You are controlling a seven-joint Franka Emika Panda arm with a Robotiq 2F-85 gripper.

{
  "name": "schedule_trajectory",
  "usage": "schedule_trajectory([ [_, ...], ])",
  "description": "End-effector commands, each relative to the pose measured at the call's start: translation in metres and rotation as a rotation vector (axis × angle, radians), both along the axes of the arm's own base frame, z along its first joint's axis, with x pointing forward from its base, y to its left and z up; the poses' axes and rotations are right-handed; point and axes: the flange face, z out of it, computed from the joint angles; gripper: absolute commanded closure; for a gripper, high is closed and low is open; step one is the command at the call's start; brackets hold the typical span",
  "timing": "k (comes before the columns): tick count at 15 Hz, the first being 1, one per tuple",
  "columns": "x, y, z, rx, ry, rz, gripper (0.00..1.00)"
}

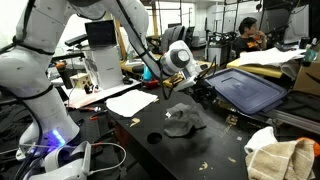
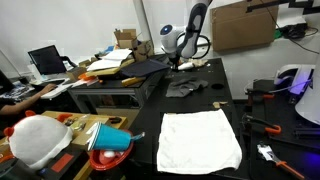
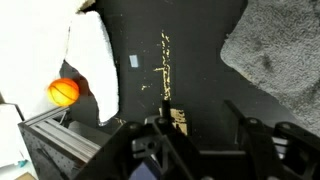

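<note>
Two fingers of my claw [image 3: 205, 128] stand spread apart with nothing between them. They hang over the bare black counter [image 3: 190, 40] just beside the grey cloth [image 3: 275, 50], not above it. Pointing down at a tilt like this, I judge, puts the cloth's edge in my wrist view. Under me, next to the cloth, yellowish scuffs [image 3: 165, 70] mark the counter. In an exterior view the grey cloth [image 1: 183, 120] lies crumpled in a low heap, clear of my fingers, probably because soft fabric slumps wherever it is let down. Past the scuffs, on the side away from the cloth, lies a white sheet [image 3: 95, 60], and beyond it an orange ball [image 3: 63, 92]. Farther from the cloth a white towel [image 2: 200, 140] is spread flat on the counter, and a dark tray [image 1: 250, 90] sits behind it.
</note>
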Motion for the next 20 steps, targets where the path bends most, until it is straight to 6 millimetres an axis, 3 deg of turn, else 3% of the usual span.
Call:
schedule_trajectory([
  [1, -0.022, -0.006, 0.0, 0.002, -0.004, -0.03, 0.12],
  [2, -0.027, -0.007, -0.003, 0.037, 0.031, -0.047, 0.05],
  [3, -0.031, -0.01, -0.01, 0.099, 0.079, -0.09, 0.2],
  [4, -0.035, -0.013, -0.015, 0.138, 0.105, -0.124, 0.43],
  [6, -0.029, -0.024, -0.022, 0.226, 0.125, -0.232, 0.51],
  [12, -0.007, -0.057, -0.016, 0.425, 0.018, -0.562, 0.97],
  [16, 0.006, -0.056, -0.026, 0.496, -0.042, -0.688, 1.0],
  [20, 0.01, -0.051, -0.051, 0.523, -0.02, -0.76, 1.0],
])
